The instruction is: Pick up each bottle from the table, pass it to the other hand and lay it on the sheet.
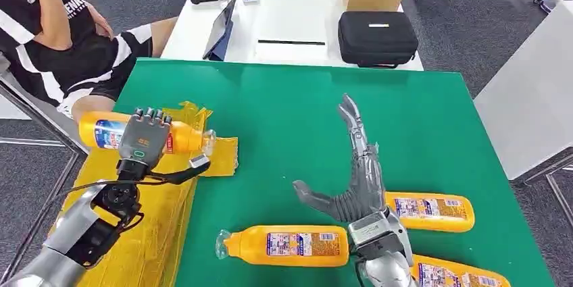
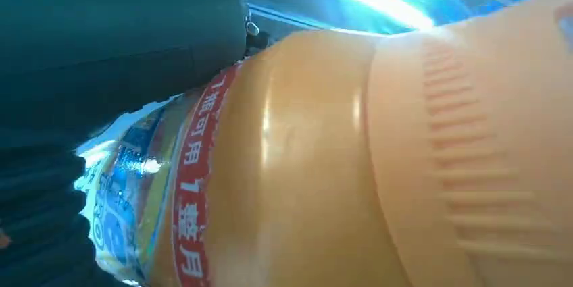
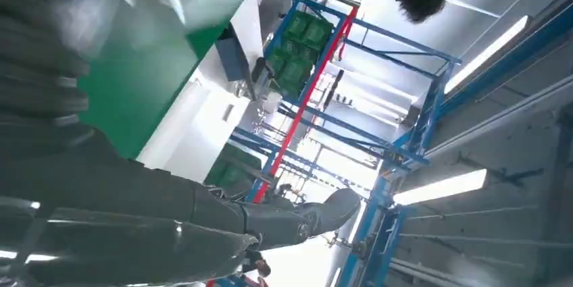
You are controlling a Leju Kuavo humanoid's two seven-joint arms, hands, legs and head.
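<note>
The left hand [image 1: 144,137] grips an orange bottle [image 1: 182,140] around its labelled middle, fingers [image 1: 150,119] wrapped over the top, holding it level above the crumpled yellow sheet [image 1: 217,155] at the left edge of the green surface [image 1: 290,111]. The bottle's clear cap points toward the middle of the surface. In the left wrist view the same bottle [image 2: 378,165] presses close to the camera, its red-banded label beside the dark fingers [image 2: 121,50].

The right hand [image 1: 361,179] is raised over the surface with fingers [image 1: 353,121] spread and straight, thumb out to the side, holding nothing. Beneath and around it three more orange bottles lie on their sides: one [image 1: 287,245] just left of the wrist, one [image 1: 430,211] to its right, and one [image 1: 459,275] at the near edge.

A person [image 1: 61,30] in a black-and-white shirt sits beyond the left corner.
</note>
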